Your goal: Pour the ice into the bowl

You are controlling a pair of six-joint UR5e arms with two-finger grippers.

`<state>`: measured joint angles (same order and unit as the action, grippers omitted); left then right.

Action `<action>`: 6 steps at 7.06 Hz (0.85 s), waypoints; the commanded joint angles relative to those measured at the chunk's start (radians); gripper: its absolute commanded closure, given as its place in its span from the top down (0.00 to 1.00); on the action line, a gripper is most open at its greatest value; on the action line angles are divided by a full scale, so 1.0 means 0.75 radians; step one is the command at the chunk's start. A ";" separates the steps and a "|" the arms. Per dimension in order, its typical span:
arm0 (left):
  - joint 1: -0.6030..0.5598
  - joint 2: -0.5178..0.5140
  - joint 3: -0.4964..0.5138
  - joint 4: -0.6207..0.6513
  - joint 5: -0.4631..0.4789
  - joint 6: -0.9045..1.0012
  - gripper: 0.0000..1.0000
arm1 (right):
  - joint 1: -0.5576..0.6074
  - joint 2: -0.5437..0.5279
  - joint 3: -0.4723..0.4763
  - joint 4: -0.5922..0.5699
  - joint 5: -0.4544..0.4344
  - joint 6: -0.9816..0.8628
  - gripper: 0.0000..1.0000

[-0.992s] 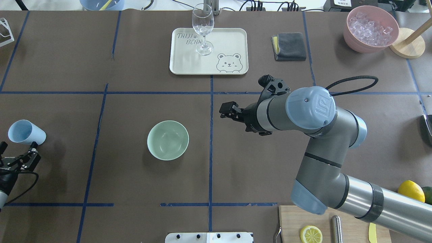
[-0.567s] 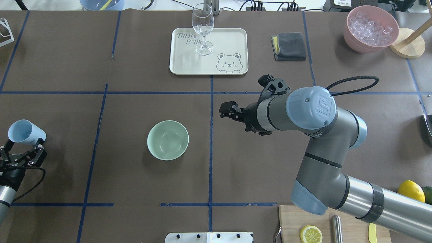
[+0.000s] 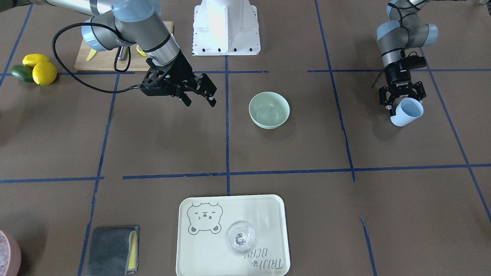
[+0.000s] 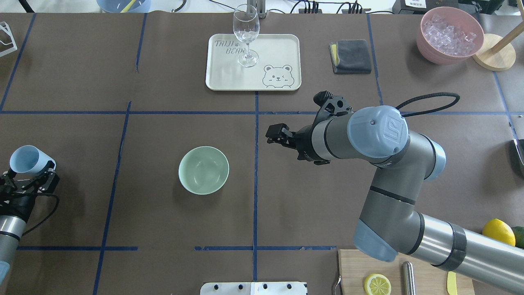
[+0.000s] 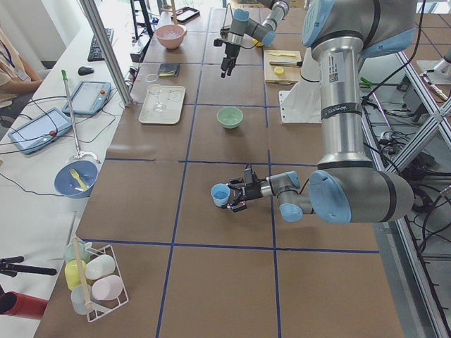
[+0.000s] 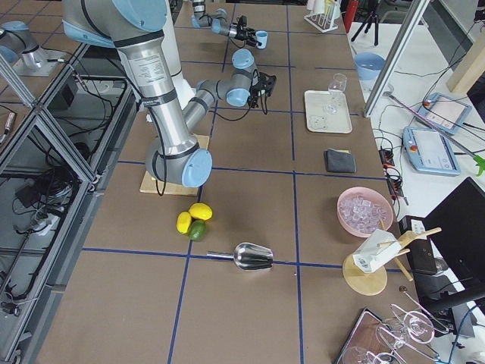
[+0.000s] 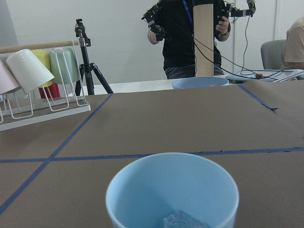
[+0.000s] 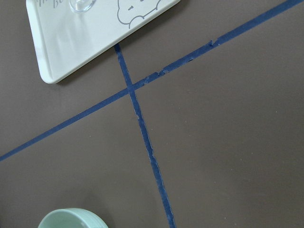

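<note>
The pale mint-green bowl (image 4: 203,170) (image 3: 269,109) stands empty near the table's middle. A light blue cup (image 4: 28,159) (image 3: 407,112) stands upright at the robot's far left. The left wrist view looks into the cup (image 7: 171,190) and shows a clear cube of ice (image 7: 183,221) at its bottom. My left gripper (image 4: 29,174) (image 3: 403,103) is open, level with the table, one finger on each side of the cup's lower part. My right gripper (image 4: 276,135) (image 3: 200,100) hangs open and empty to the right of the bowl. Its wrist view catches the bowl's rim (image 8: 71,219).
A cream tray (image 4: 282,49) with a wine glass (image 4: 246,35) lies at the far middle, a grey cloth (image 4: 351,56) beside it. A pink container (image 4: 450,35) of ice pieces stands far right. A cutting board (image 4: 352,270) and lemons (image 4: 498,231) lie near right. Past the cup are a cup rack (image 7: 38,85) and a person (image 7: 190,38).
My left gripper has moved a little further forward at the blue cup, and its fingers now flank the cup. The right arm, the cup and the bowl have stayed put.
</note>
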<state>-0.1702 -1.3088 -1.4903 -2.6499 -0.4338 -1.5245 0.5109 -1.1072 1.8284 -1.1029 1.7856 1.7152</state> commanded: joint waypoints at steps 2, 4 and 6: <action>-0.045 -0.032 0.011 0.005 -0.031 0.006 0.98 | 0.000 0.004 0.000 0.000 0.000 -0.002 1.00; -0.051 -0.034 0.019 0.005 -0.033 0.004 0.94 | 0.000 0.006 0.004 0.000 0.000 -0.002 1.00; -0.055 -0.034 0.020 0.003 -0.033 0.004 0.25 | 0.000 0.006 0.004 0.000 0.000 -0.002 1.00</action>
<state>-0.2103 -1.3342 -1.4765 -2.6466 -0.4581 -1.5216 0.5108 -1.1032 1.8311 -1.1029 1.7855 1.7135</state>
